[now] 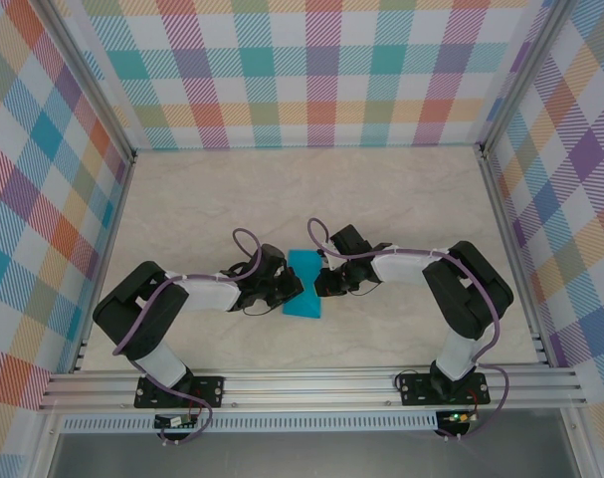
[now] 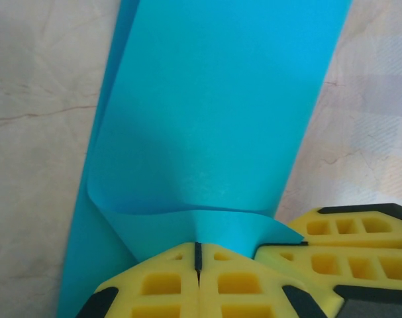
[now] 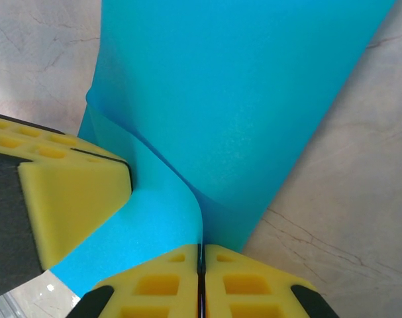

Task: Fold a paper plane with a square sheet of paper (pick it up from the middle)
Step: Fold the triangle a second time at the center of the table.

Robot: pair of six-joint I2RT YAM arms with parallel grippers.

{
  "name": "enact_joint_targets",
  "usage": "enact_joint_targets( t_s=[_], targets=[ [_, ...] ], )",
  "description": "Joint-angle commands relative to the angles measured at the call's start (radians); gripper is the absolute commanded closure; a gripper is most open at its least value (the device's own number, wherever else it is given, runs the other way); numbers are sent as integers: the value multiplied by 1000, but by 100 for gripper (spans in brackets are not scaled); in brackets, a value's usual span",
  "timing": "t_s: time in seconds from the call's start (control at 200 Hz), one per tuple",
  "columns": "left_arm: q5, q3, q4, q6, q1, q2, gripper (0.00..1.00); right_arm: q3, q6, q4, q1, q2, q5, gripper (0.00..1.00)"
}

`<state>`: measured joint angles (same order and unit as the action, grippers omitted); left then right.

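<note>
Nearest to us in the top view, the left arm's base (image 1: 177, 386) and the right arm's base (image 1: 439, 383) are sitting at the table's (image 1: 411, 189) near edge, and both arms are reaching inward. The left pincer (image 1: 287, 291) and right pincer (image 1: 324, 281) are facing each other, with the square sheet of paper (image 1: 303, 287) lying between their tips as a folded strip. Its long axis is running across the line that joins them, and neither arm is looking nearer than the other.

In the left wrist view, we are seeing the left pincer (image 2: 197, 248) closed, its yellow pads meeting on a curled edge of the paper (image 2: 214, 99), which is stretching straight ahead in two layers. The right pincer's fingers (image 2: 346, 242) are sitting just to its right.

In the right wrist view, the right pincer (image 3: 201, 252) is likewise clamping the paper (image 3: 247, 86), whose bend is running into the seam of its pads. The left pincer's fingers (image 3: 68, 199) are pressing in just to its left.

We are judging that the coming crease hinges on that shared pinch point at the strip's middle
</note>
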<state>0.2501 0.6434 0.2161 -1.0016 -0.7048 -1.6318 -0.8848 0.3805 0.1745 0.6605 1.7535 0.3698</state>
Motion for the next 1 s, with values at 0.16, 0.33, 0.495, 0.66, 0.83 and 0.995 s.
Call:
enact_joint_targets(
  t_s=[0.16,0.33,0.495,0.66,0.83,0.995],
  targets=[
    [-26,-2,-58,37,-6,-21,100,3,-5,5,-7,1,23,90],
    [-32,-6,-69,43,-7,-33,100,3,7,17,-7,-5,15,86],
    [-40,-10,-84,51,-8,-36,100,9,46,59,-7,-83,-26,74],
    [-39,-10,-89,60,-10,-35,100,31,113,78,-7,-190,-28,64],
    [-40,-7,-93,64,-10,-36,100,60,220,-18,-5,-197,154,81],
    [-38,-6,-93,67,-10,-33,100,67,287,-53,5,-143,210,87]
  ],
)
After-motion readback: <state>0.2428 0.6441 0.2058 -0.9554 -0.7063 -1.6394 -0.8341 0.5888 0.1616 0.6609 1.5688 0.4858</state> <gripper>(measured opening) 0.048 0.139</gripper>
